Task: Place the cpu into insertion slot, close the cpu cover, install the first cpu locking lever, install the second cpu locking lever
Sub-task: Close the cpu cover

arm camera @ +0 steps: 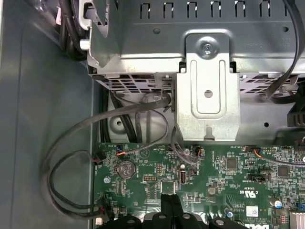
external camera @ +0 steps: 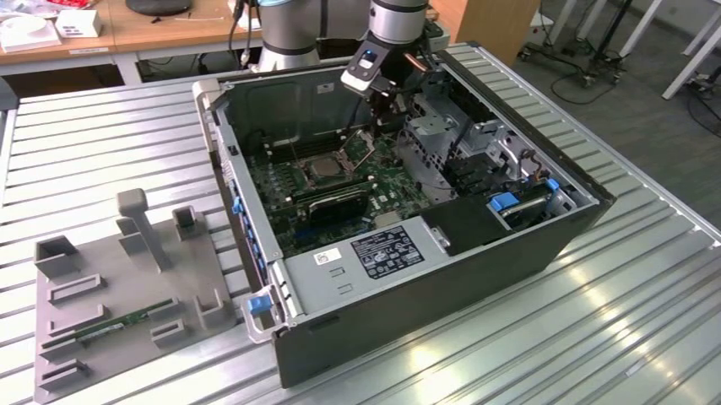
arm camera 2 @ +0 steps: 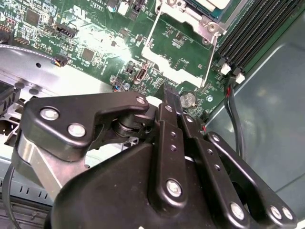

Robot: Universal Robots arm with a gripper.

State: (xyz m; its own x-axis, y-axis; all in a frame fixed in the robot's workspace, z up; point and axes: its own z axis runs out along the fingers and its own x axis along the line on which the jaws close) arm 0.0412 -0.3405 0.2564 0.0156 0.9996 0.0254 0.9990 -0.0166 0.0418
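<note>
Hovering low over the motherboard inside the open computer case, the gripper has its two fingers pressed together with nothing between them. I judge that a closed pair makes a narrow tip suited to nudging a thin wire rather than grasping. The case lies on its side on the slatted table, so the board faces up and the arm can reach it from above. The cpu sits in its socket near the middle of the board, and the cpu cover is raised open, the pale chip face showing. In the second wrist view the open cpu cover's frame runs out from the socket and ends just beside the fingertips and the coin cell battery, while a locking lever runs along the socket's opposite side. Whether the lever is latched I cannot tell.
</note>
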